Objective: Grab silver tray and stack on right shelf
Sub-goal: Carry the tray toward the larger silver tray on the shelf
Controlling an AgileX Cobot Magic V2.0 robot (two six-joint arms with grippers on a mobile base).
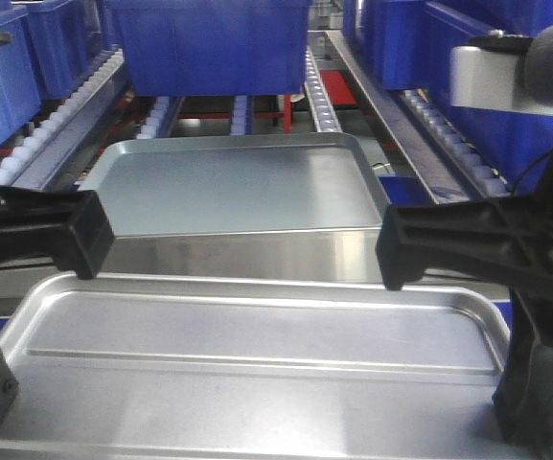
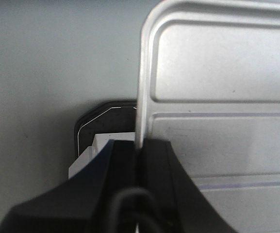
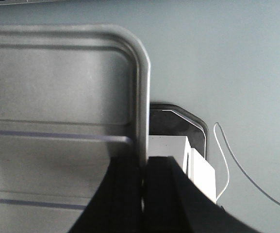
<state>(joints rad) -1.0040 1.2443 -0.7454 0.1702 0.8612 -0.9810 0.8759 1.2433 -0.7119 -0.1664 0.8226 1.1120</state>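
Closest in, the silver tray [image 1: 257, 355] is held level just before the right shelf [image 1: 247, 254], its side rims pinched by the left gripper [image 2: 139, 160] and the right gripper [image 3: 143, 170], and it is judged stiff, light and slick, so the raised rim is deemed the surest hold.

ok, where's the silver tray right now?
Front view: the silver tray fills the foreground, clamped by its left rim in the left gripper and its right rim in the right gripper, just short of the dull-grey tray on the roller rack.
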